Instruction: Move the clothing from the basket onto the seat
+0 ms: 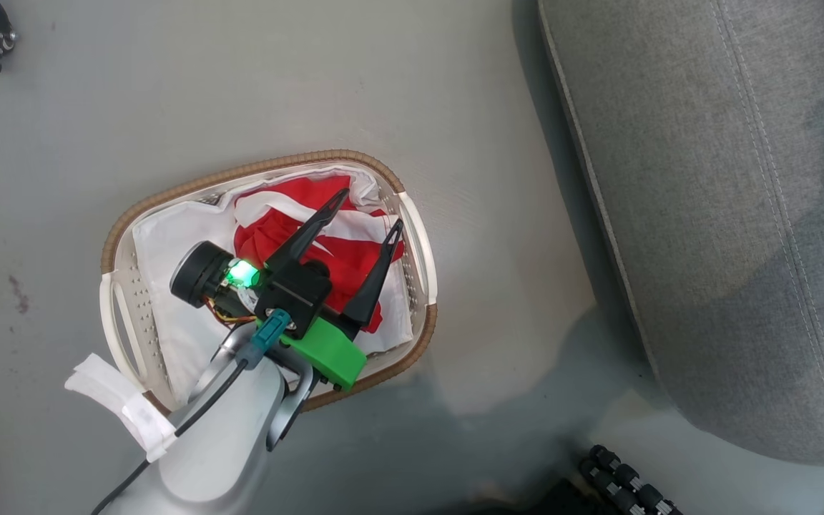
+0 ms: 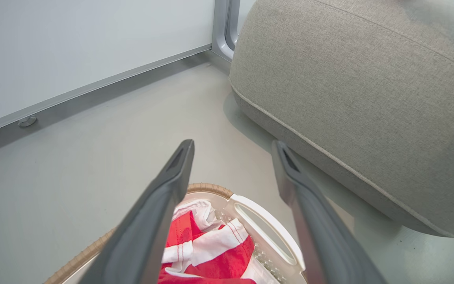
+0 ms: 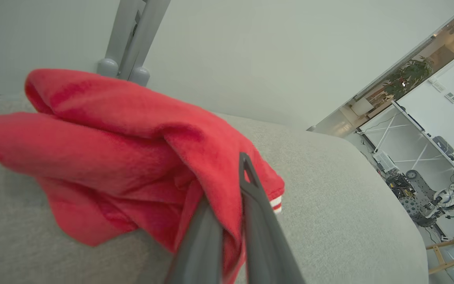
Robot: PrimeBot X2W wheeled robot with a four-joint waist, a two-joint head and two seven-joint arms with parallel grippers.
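Head view, left to right: basket (image 1: 418, 247) on the floor, white liner (image 1: 162, 236) bunched along its left side, clothing (image 1: 269, 229) heaped toward its right end. Left gripper (image 1: 371, 207) hovers over that heap, jaws wide apart, nothing between them. I can't tell whether the tips touch the fabric. Seat (image 1: 705, 214) is on the far right, well apart from the basket.

Left wrist view: red-and-white folds (image 2: 211, 252) sit between and below the spread fingers (image 2: 175, 165).

Right wrist view: right gripper (image 3: 231, 185) is clamped together on an edge of a red garment (image 3: 124, 150) that lies crumpled on the seat (image 3: 349, 197). That piece looks delivered, pending release.

Handling, my read: fabric is light, soft and floppy, with no stiffness. It'll drape and trail when lifted, and could snag the liner or drag the basket (which looks light too).

- Best hold: a raised red fold near the top of the heap.
- Pinch several layers.
- Stay clear of the plain white sheet.
- Lift high enough that hanging tails clear the rim.
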